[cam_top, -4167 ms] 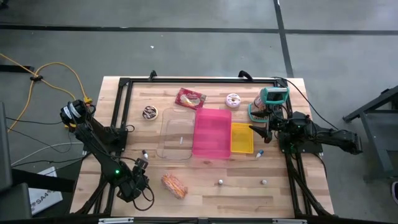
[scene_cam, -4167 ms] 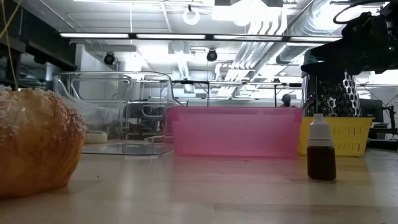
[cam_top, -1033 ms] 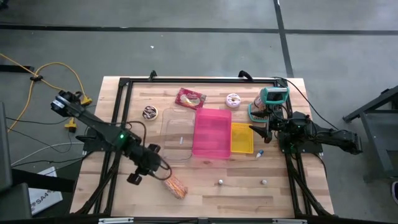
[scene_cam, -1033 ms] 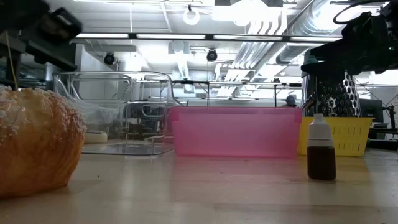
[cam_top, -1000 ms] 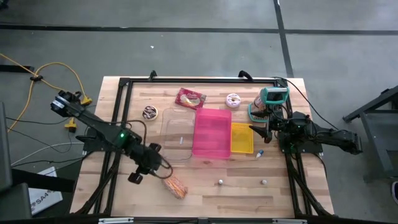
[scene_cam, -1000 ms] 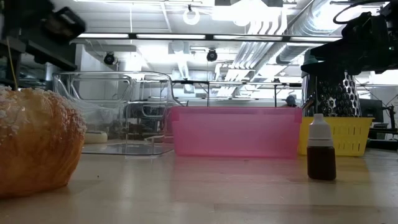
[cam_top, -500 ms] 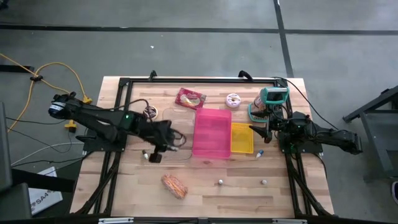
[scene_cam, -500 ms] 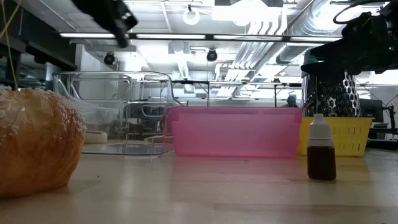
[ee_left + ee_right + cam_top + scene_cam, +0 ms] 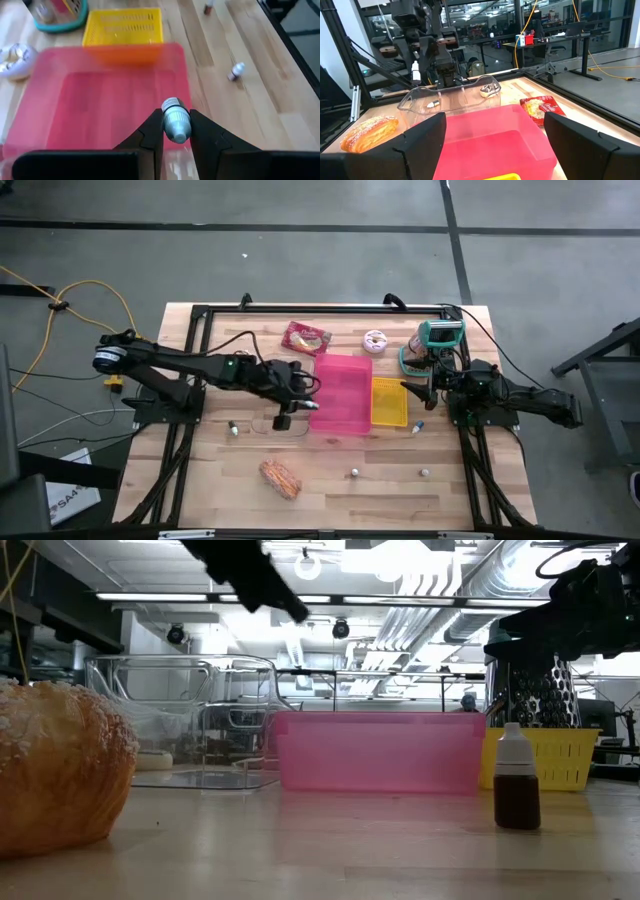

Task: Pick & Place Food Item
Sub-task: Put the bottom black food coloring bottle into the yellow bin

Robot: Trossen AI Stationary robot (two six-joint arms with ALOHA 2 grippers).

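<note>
A sugared pastry (image 9: 281, 477) lies on the table near the front edge, left of centre, and looms large in the low view (image 9: 60, 770). My left gripper (image 9: 312, 404) hangs over the left rim of the pink bin (image 9: 342, 393), shut on a small pale bottle (image 9: 176, 123). The right wrist view shows that bottle (image 9: 415, 70) beyond the clear bin (image 9: 450, 97). My right gripper (image 9: 495, 150) stands open at the table's right side, touching nothing. My left gripper pinches the small bottle's sides (image 9: 178, 128) between its two fingers (image 9: 152, 131), below the silvery end (image 9: 170, 104). The fingers slant downward toward the table's right edge. The bottle is lifted clear, above the pink bin's near left part.
A yellow basket (image 9: 389, 401) adjoins the pink bin on the right, a clear bin (image 9: 283, 395) on the left. A red packet (image 9: 306, 337), a doughnut (image 9: 375, 340) and a teal-based grater (image 9: 437, 345) lie along the far side. Small bottles (image 9: 232, 429) (image 9: 517, 780) stand about.
My left gripper has swung from beside the pastry toward the table's far and right sides, across the clear bin to the pink bin's left rim, turning to point rightward. It has closed on the small bottle. The pastry has not moved.
</note>
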